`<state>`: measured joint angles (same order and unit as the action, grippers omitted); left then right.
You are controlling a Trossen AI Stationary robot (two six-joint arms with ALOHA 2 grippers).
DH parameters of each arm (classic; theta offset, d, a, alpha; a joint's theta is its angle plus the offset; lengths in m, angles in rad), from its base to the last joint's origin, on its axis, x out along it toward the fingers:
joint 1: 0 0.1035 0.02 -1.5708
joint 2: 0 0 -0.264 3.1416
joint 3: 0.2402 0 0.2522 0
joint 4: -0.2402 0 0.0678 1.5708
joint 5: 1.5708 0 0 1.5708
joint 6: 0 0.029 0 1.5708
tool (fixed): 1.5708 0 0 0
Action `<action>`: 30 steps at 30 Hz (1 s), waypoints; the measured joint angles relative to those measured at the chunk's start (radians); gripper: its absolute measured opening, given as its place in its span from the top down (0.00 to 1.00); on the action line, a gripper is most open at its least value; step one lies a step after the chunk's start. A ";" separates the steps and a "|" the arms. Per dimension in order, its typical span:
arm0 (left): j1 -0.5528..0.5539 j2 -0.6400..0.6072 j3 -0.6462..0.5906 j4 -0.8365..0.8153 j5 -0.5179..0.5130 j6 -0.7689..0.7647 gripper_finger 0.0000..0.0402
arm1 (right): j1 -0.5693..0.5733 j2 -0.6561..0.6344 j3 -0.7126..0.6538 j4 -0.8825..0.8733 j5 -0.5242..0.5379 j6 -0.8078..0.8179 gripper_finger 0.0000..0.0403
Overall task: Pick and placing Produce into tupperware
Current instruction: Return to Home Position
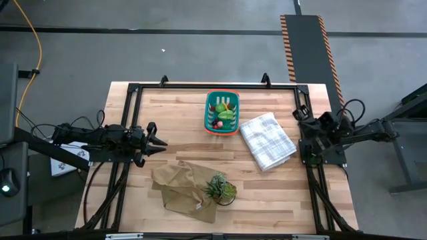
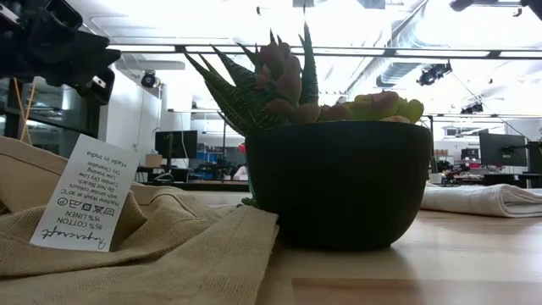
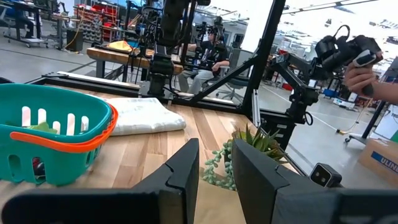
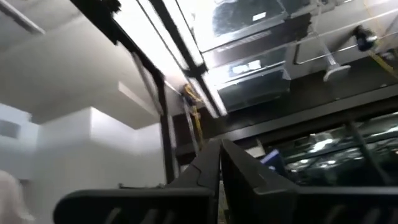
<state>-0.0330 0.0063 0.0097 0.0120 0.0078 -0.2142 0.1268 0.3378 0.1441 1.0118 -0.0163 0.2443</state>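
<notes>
Teal basket (image 3: 62, 165) rimmed orange-red, white checked cloth (image 1: 267, 141), tan cloth (image 1: 180, 187)

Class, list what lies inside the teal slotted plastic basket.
Inside the teal slotted plastic basket: light green toy lumps and a small red ball. Anything beneath them is covered.

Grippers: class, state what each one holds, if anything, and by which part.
Nothing is held. The left gripper is nearly closed and empty; the right gripper is shut on nothing, at the table's right edge.
</notes>
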 joint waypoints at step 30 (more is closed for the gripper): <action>0.000 0.000 0.000 0.000 0.000 0.000 0.79 | -0.139 -0.327 -0.134 -0.481 -0.151 0.097 1.00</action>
<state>-0.0330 0.0067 0.0097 0.0121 0.0078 -0.2146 -0.0126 0.0107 0.0101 0.5303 -0.1673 0.3417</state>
